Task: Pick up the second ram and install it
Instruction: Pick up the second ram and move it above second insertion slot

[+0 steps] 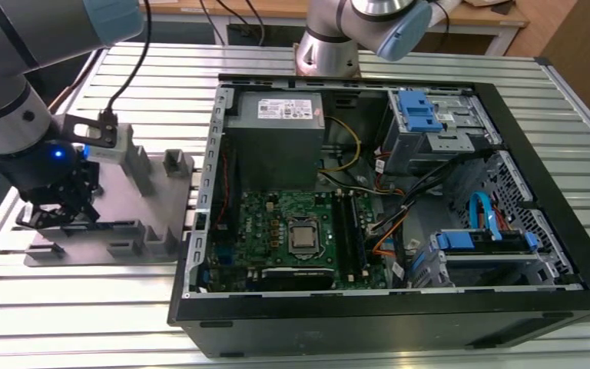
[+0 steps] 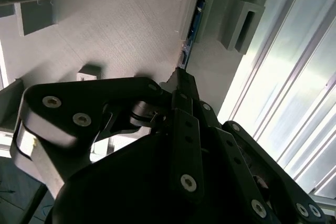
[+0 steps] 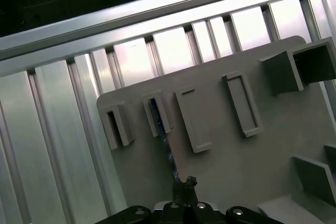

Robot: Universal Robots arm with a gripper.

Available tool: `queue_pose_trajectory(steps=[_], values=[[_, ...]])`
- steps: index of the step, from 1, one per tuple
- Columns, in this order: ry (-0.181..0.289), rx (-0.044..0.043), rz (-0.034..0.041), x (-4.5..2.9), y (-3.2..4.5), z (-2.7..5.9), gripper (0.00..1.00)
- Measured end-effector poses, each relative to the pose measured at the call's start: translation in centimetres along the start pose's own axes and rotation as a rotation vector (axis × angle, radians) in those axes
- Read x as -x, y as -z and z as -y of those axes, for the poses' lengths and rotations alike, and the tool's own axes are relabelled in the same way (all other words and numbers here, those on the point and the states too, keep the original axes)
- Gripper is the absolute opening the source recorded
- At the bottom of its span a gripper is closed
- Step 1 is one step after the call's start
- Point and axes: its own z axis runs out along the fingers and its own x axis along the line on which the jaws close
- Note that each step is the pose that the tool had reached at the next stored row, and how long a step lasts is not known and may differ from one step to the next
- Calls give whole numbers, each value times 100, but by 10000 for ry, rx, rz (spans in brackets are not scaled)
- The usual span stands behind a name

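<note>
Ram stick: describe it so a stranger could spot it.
Find the grey plate at the exterior view's left of the case. The ram is the thin dark strip in one slot, held by the end effector; neighbouring slots are empty.

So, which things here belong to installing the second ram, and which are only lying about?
Job: second ram, end effector shut on it, grey holder plate, black memory slots.
Lying about: power supply, blue drive cage, blue cable.
</note>
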Motion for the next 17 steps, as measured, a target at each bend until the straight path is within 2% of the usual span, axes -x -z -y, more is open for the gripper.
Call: queue_pose_trajectory(steps=[17], values=[[1119,29,-7,0,0,0,7]])
